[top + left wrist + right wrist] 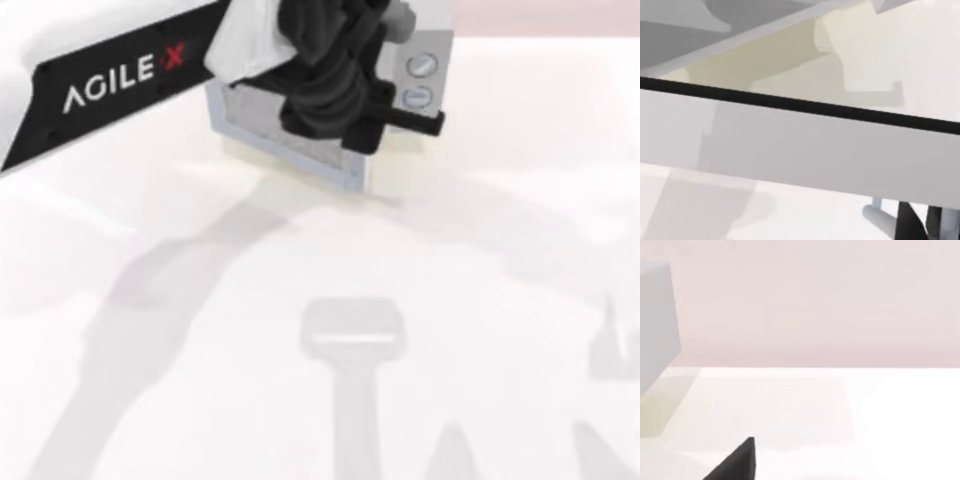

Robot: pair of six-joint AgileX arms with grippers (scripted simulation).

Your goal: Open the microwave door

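Note:
The light grey microwave (pixel 432 40) stands at the table's far edge, near the middle, its two-knob panel (pixel 420 82) facing forward. The microwave door (pixel 262 118) with its speckled window stands swung partly out, its free edge nearer the front than its hinge side. My left gripper (pixel 366 135) reaches over the door at that free edge. In the left wrist view the door's edge (pixel 790 145) crosses the frame, and the slim bar handle (pixel 883 223) runs between the dark fingers (pixel 910 227); the left gripper (pixel 923 226) is shut on it. The right gripper (pixel 740 465) is outside the top view.
The white tabletop (pixel 320 300) carries only arm shadows in front of the microwave. A pale pink wall (pixel 815 300) rises behind the table. A corner of the microwave (pixel 657 325) shows in the right wrist view.

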